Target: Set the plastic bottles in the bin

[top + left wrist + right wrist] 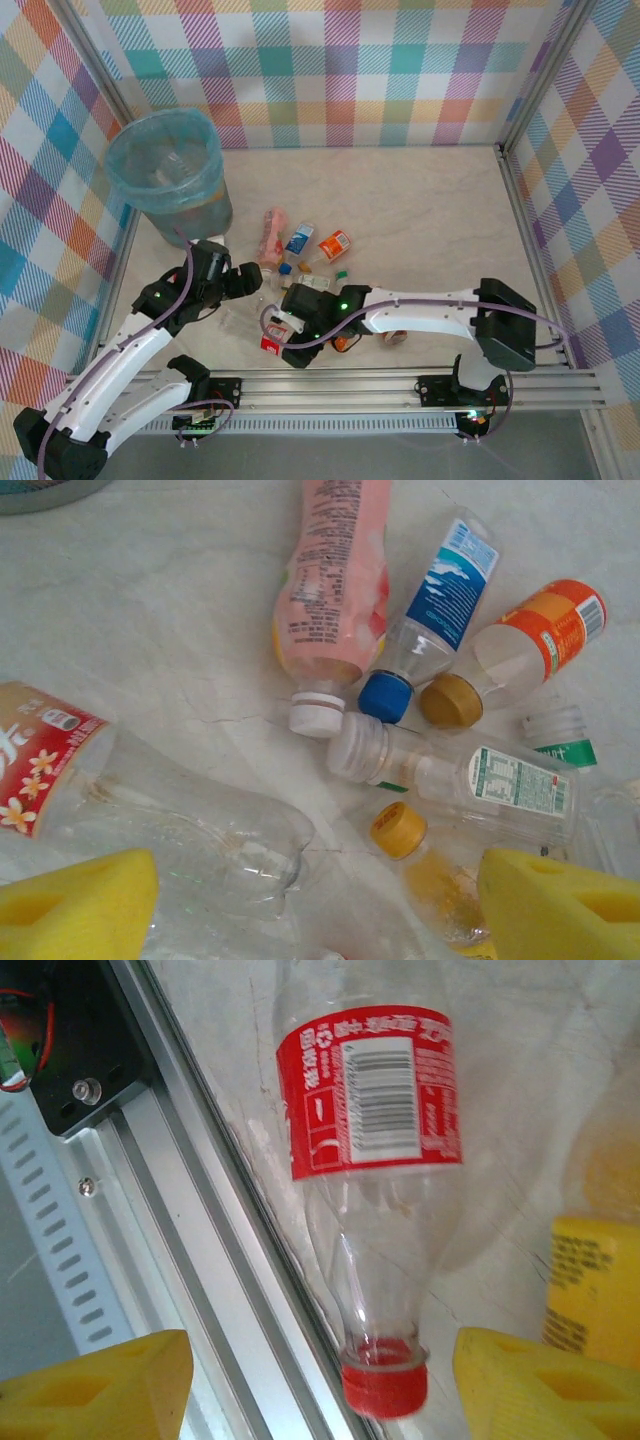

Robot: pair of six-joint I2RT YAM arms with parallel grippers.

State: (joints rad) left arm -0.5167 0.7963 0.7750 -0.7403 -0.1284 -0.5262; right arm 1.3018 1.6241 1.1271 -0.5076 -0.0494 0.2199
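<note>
Right gripper (320,1385): partly open, empty. Red-labelled bottle (375,1150) extends toward 12 o'clock, its cap (386,1388) between the pads (100,1385). Left gripper (318,905): open, empty.

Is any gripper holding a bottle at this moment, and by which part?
Nothing is held. The right gripper is open, with a gap on each side of the red-capped bottle at its neck. The left gripper is open above the flower-labelled bottle.

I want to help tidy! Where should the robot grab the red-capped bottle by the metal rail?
Probably its clear neck, from straight above, one finger each side. The red-capped bottle lies flat and is narrowest there, and the open right gripper hangs over it.
</note>
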